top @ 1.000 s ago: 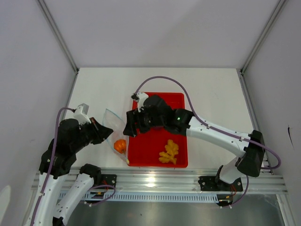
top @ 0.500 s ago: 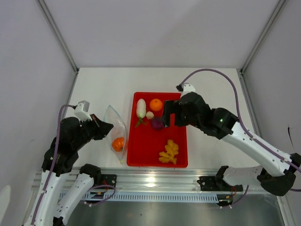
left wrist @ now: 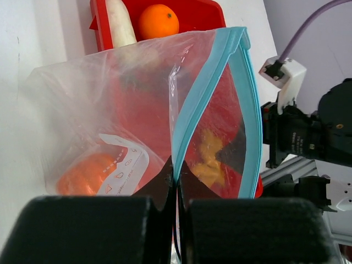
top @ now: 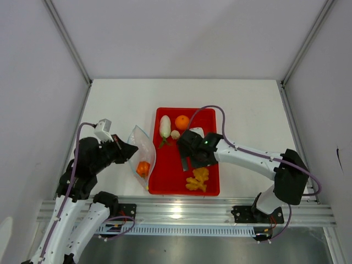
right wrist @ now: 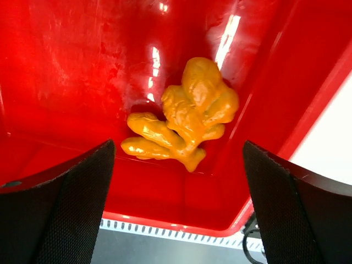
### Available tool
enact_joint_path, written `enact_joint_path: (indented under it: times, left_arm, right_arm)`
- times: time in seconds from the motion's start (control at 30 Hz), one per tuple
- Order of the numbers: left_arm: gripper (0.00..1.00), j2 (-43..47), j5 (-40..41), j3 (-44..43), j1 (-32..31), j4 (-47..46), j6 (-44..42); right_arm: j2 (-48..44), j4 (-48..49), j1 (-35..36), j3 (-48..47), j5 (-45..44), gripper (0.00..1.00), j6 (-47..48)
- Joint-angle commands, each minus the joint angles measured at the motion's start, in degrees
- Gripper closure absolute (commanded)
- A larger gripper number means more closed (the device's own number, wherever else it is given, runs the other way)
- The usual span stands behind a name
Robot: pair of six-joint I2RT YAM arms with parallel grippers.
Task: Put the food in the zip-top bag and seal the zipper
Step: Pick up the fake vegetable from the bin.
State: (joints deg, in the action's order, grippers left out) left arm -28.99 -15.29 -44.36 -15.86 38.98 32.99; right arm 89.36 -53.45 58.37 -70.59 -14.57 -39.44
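Note:
The clear zip-top bag (top: pixel 144 149) hangs left of the red tray, its mouth open toward the tray. My left gripper (top: pixel 128 151) is shut on one lip of its blue zipper (left wrist: pixel 192 104). An orange pumpkin (top: pixel 143 168) lies inside the bag (left wrist: pixel 99 110). On the tray lie a white radish (top: pixel 164 126), an orange (top: pixel 182 122), a garlic (top: pixel 175 134) and yellow ginger (top: pixel 198 178). My right gripper (top: pixel 191 164) hovers open over the tray. In the right wrist view the ginger (right wrist: pixel 187 124) lies just ahead of the wide-spread fingers (right wrist: pixel 55 203), untouched.
The red tray (top: pixel 212 118) sits mid-table, with its near rim (right wrist: pixel 181 225) close to the metal rail at the table's front edge. The right arm's purple cable arcs over the tray's back right corner. White walls enclose the table.
The right gripper left the bag mouth, swung back right, then came down over the tray near the ginger with jaws opened wide. The left gripper and bag shifted slightly right.

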Motion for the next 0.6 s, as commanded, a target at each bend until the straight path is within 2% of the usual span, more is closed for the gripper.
enact_joint_path:
  times: [0.0, 0.37, 0.57]
  left_arm:
    - [0.99, 0.7, -1.8, 0.5, -0.1, -2.6, 0.4]
    - [1.0, 1.0, -2.1, 0.7, -0.1, -2.9, 0.6]
    - [1.0, 1.0, -2.2, 0.9, -0.1, -2.5, 0.4]
  right_arm:
    - [2.5, 1.1, 1.5, 1.0, -1.4, 0.03, -2.4]
    - [6.2, 5.9, 2.2, 7.7, -2.6, 0.01, -3.6]
    - [6.1, 12.7, 1.6, 12.2, -0.3, 0.02, -2.7]
